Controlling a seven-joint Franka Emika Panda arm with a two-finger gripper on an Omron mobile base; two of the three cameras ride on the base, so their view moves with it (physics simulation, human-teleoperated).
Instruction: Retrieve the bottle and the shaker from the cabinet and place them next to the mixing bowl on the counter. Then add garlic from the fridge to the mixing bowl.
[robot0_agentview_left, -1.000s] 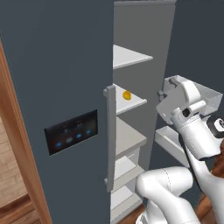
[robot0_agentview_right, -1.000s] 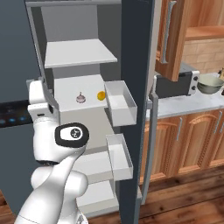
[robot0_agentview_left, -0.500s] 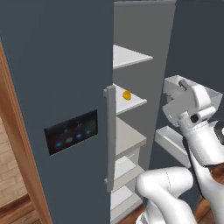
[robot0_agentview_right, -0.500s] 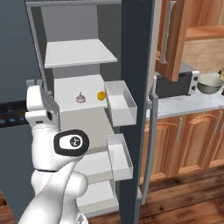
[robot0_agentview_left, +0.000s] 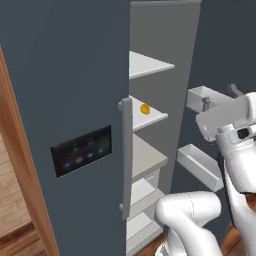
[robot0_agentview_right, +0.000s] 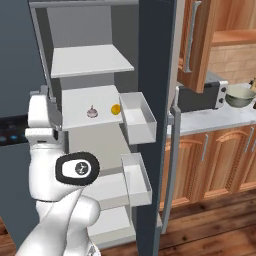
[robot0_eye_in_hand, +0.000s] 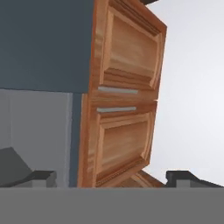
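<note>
Resting on the fridge shelf (robot0_agentview_right: 95, 102), garlic (robot0_agentview_right: 91, 111) (claw (robot0_eye_in_hand: 111, 177) spread) lies apart.

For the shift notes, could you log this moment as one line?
fridge: open | garlic: on shelf | gripper: open, empty

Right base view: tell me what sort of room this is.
A home kitchen, rendered. An open fridge with shelves and door bins, wooden cabinets under a pale counter, and a microwave beside a mixing bowl.
</note>
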